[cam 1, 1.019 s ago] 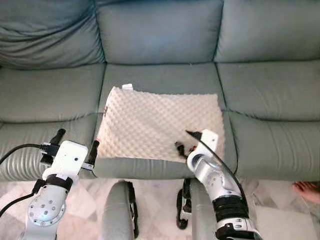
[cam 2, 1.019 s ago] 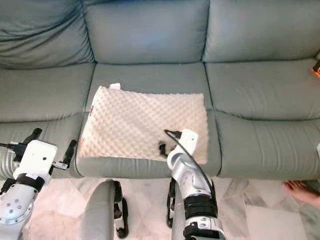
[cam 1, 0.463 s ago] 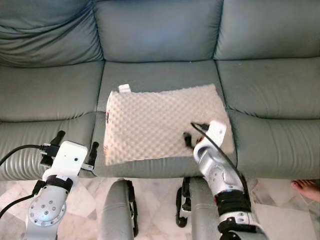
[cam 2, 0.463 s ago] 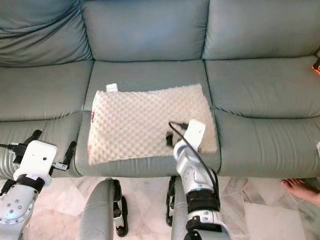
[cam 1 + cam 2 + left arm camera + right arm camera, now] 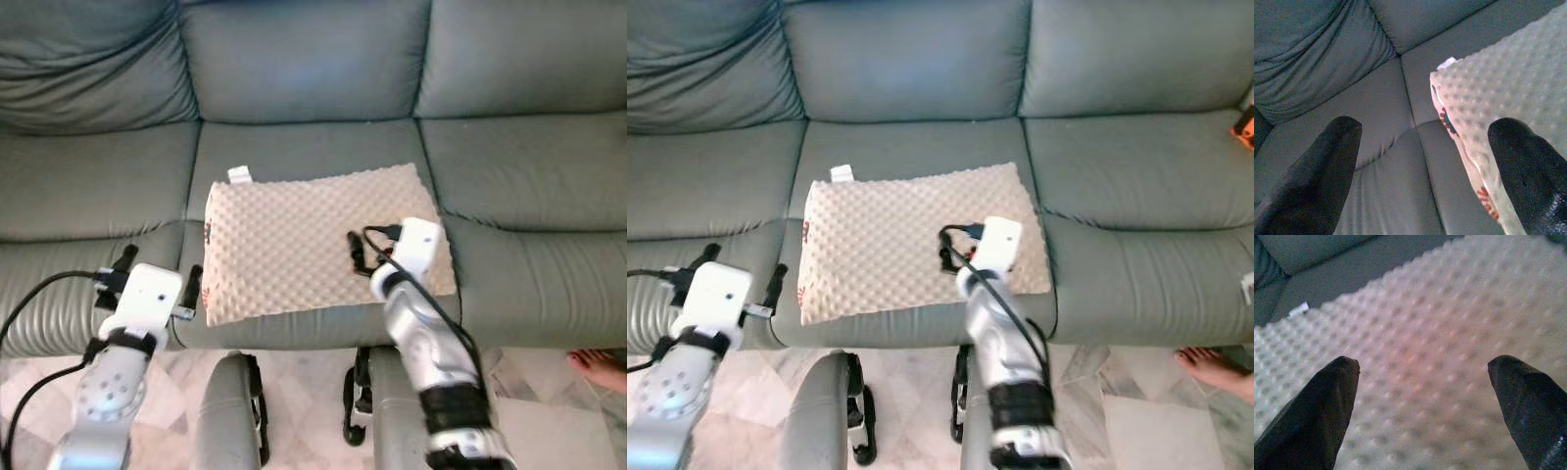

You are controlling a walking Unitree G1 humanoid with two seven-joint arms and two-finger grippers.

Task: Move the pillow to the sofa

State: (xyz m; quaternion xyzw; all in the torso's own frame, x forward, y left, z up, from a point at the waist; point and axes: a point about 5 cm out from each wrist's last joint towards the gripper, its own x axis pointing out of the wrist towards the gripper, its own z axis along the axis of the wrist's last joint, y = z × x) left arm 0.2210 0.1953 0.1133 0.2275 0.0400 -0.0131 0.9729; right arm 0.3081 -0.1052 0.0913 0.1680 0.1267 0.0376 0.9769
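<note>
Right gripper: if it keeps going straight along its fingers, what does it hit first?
Most likely the beige dimpled pillow lying on the grey leather sofa. The open right gripper points straight at its surface; how near it is cannot be told.

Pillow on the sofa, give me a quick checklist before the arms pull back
1. Pillow lies flat on the sofa's middle seat cushion: ok.
2. Its front edge is supported, not hanging off the seat: ok, though close to the edge.
3. Right pincer is open, fingers spread above the pillow: ok.
4. Right fingertips free of the fabric: cannot tell.
5. Left pincer is open beside the pillow's left edge: ok.
6. A person's foot on the floor at the right stays out of the retreat path: ok for now.
</note>
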